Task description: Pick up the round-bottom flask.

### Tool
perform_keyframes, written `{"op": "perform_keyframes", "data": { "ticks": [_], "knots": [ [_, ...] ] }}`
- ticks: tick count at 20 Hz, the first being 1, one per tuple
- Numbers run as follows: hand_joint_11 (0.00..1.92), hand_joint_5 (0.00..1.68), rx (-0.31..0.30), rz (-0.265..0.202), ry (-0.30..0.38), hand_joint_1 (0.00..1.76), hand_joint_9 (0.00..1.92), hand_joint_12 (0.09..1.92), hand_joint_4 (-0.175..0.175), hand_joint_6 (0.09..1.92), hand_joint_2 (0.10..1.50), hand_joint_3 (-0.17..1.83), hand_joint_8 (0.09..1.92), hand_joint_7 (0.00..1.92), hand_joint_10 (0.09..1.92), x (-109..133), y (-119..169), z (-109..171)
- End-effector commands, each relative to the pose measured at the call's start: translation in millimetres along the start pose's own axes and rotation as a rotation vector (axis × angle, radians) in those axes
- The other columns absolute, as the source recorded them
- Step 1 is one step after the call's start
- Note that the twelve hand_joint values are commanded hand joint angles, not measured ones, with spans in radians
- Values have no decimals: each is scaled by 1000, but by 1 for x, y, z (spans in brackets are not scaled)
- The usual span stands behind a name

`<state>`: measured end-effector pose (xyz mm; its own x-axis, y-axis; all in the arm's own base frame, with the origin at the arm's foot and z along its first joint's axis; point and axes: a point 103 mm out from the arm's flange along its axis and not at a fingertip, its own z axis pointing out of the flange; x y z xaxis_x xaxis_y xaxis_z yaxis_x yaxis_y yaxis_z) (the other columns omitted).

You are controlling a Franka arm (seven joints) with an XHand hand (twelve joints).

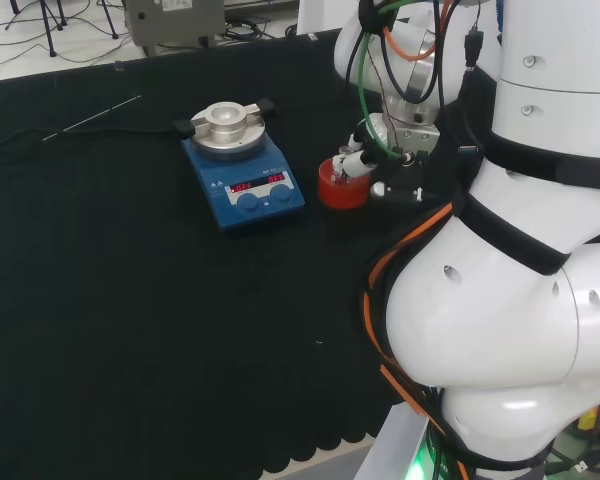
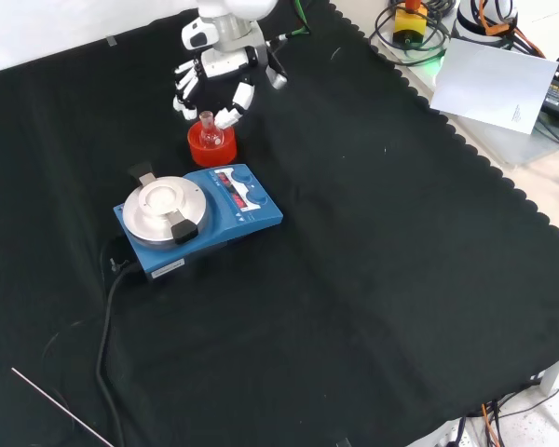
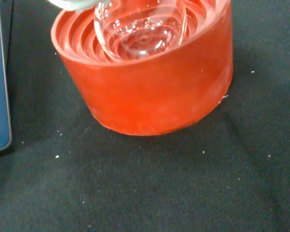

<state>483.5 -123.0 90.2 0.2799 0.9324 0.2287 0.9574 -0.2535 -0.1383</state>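
Hovering with fingers spread over the flask (image 2: 208, 130) in the red stand (image 2: 211, 147): hand (image 2: 214, 82) holding nothing; closing around the neck, then lifting straight up.

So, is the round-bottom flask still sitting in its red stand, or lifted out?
In the stand. The flask has its round bottom resting inside the red ribbed stand, neck upright.

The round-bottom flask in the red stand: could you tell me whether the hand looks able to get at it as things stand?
Probably yes. The hand hangs just above the round-bottom flask, which sits upright in the red ribbed stand with its neck free. The blue hotplate stands beside the stand and does not block the way.
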Motion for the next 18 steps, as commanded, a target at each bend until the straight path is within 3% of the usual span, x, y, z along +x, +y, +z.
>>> {"op": "perform_keyframes", "data": {
  "ticks": [1, 9, 18],
  "knots": [
    [122, 677, -12, -1, 3, 779, 557, 1342, -61, 645, 732, 586, 667, 429, 656, 2, 0, 2],
    [169, 776, -42, 2, 9, 811, 608, 1340, -56, 690, 764, 584, 679, 489, 657, -1, 2, 1],
    [208, 804, -26, -2, 11, 825, 635, 1331, -55, 696, 783, 574, 669, 511, 642, 2, 3, 3]
  ]
}}
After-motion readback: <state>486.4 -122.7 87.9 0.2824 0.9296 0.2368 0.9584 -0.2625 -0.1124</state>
